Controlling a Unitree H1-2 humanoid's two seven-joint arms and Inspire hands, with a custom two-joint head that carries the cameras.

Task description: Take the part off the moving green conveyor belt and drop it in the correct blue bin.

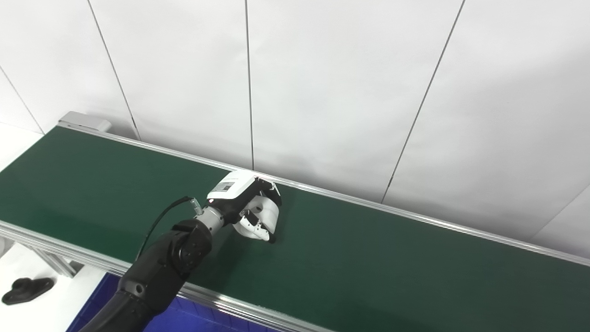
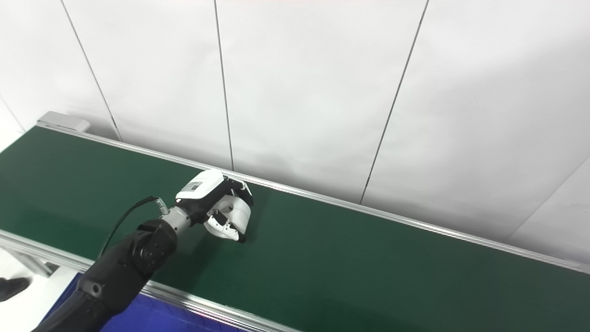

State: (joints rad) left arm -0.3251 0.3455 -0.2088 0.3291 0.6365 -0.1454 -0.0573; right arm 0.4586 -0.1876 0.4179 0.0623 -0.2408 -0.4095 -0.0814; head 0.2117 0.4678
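My left hand (image 1: 246, 203) reaches over the green conveyor belt (image 1: 368, 258) near its far rail. Its fingers are curled around a white, round part (image 1: 266, 213) with a small hole in its face, which sits at or just above the belt surface. The same hand (image 2: 216, 203) and part (image 2: 237, 213) show in the right eye view. The left arm (image 1: 161, 263) comes in from the bottom left and crosses the belt's near rail. My right hand is out of view.
A blue bin (image 1: 184, 318) lies below the belt's near rail at the bottom left, partly hidden by the arm. A black object (image 1: 25, 289) lies on the white surface at the far left. White wall panels stand behind the belt.
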